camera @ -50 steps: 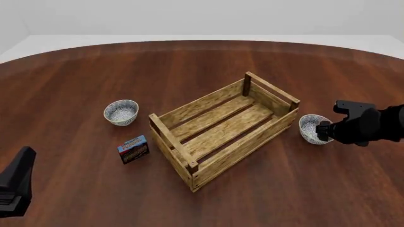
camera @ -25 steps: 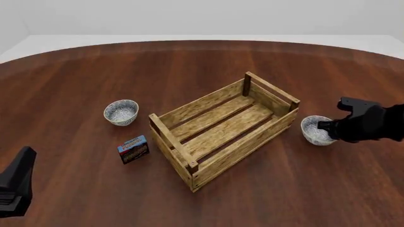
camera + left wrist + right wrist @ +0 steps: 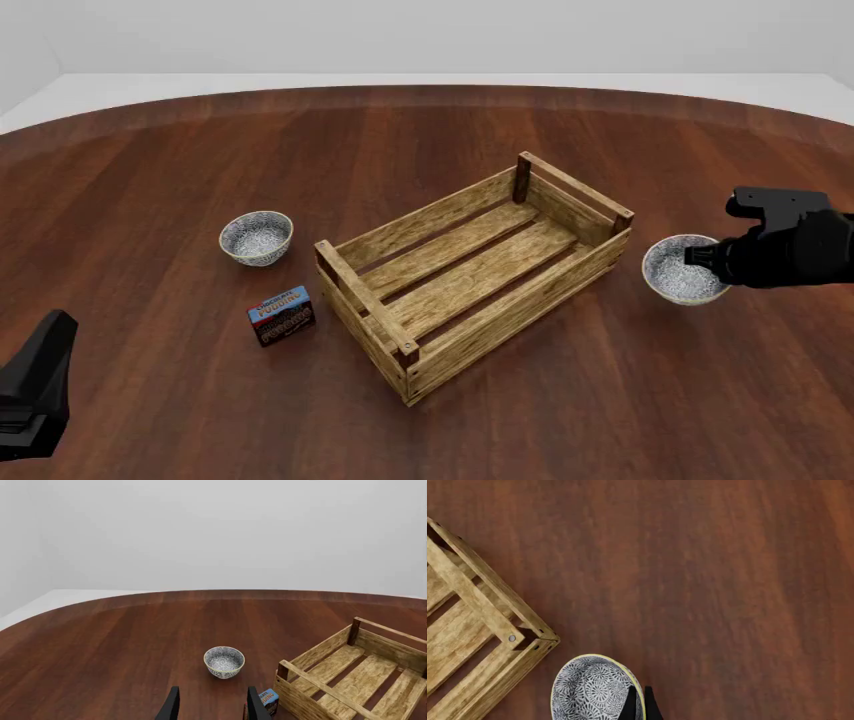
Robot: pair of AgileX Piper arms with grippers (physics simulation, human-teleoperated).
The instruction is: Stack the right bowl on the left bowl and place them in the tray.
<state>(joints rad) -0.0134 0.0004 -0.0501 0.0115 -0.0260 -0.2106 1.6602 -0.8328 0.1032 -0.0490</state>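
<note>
Two speckled bowls, one slatted tray (image 3: 470, 270), one small box (image 3: 282, 315) sitting on wooden surface (image 3: 400, 140). Right gripper (image 3: 640, 705) pinching rim of right bowl (image 3: 681, 272) beside tray; left bowl (image 3: 256, 237) lying apart; left gripper (image 3: 212, 707) hovering, jaws released.

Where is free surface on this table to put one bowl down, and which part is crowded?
Free: the wide table beyond the left bowl and the tray, and the near strip in front of the tray. The tray's slatted floor is also bare. Crowded: the stretch between the left bowl, the small box and the tray, and the tray's right end, where the right gripper holds the right bowl.
</note>
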